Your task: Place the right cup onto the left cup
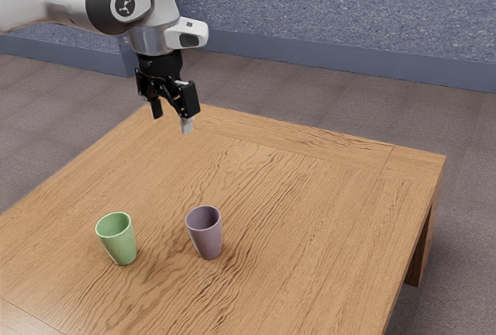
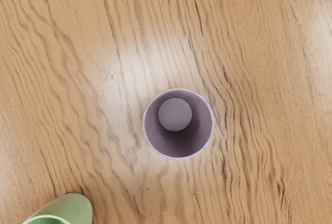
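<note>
Your fingers stand wide apart, empty, above the table. Purple cup and green cup upright on it, apart. Likely purple first: centre over its rim, descend straight, close gently.

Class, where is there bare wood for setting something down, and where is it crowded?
The table is bare from the purple cup to its edge at the exterior view's right, and from both cups back toward the hand. Most crowded is the gap between purple cup and green cup.
</note>
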You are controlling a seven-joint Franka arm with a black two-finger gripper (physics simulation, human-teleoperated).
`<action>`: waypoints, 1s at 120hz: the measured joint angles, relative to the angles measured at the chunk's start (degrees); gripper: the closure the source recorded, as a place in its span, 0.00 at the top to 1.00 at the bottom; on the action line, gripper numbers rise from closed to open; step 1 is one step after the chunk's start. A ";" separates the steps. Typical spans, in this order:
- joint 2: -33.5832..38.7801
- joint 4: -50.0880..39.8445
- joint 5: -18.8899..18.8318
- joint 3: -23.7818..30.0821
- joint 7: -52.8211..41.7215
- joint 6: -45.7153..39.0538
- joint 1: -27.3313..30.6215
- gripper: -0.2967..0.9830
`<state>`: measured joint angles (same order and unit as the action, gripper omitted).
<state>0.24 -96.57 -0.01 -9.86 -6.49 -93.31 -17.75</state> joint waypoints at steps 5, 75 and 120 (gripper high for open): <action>-0.04 -0.06 0.03 0.01 -0.01 -0.34 0.02 0.77; -0.53 -12.22 2.29 0.10 -0.17 -9.09 0.96 0.76; -3.98 -20.37 6.11 0.60 -0.19 -20.17 3.11 0.70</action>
<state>-3.74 -116.94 6.10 -9.26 -6.68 -113.49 -14.63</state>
